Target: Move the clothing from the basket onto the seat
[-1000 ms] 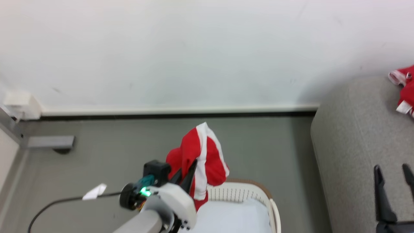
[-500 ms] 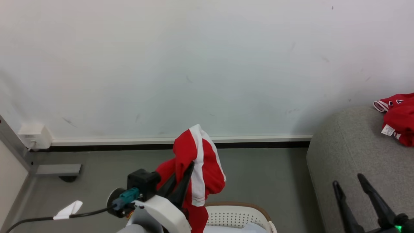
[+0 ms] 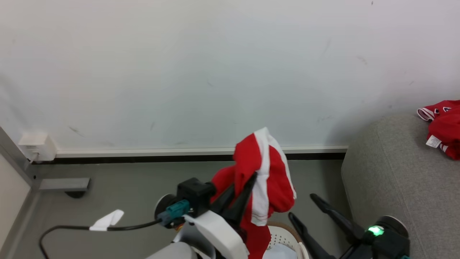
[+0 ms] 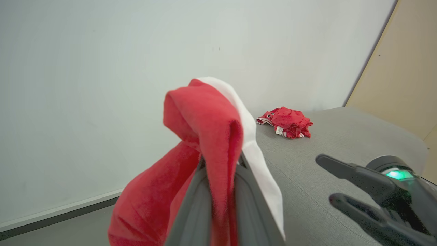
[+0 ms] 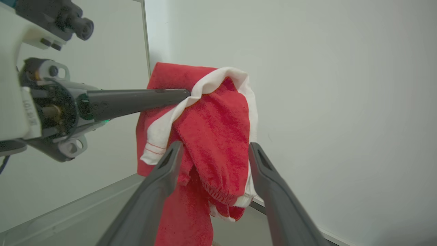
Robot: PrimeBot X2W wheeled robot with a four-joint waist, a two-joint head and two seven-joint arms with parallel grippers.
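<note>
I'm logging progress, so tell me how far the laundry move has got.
Done: one red garment lies on the grey seat. In hand: the left gripper is shut on a second garment, held up above the basket; the right gripper is open, pointed at it. Left: carry it to the seat and let go. Whether more clothes remain in the basket cannot be told.

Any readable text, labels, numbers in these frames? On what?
No text reads cleanly.
Too small to read: white sewn-in tag on the crumpled bright red fabric garment on the large grey woven-fabric seat.
Blurred, unreadable: sideways dark print on the left arm's white housing.
</note>
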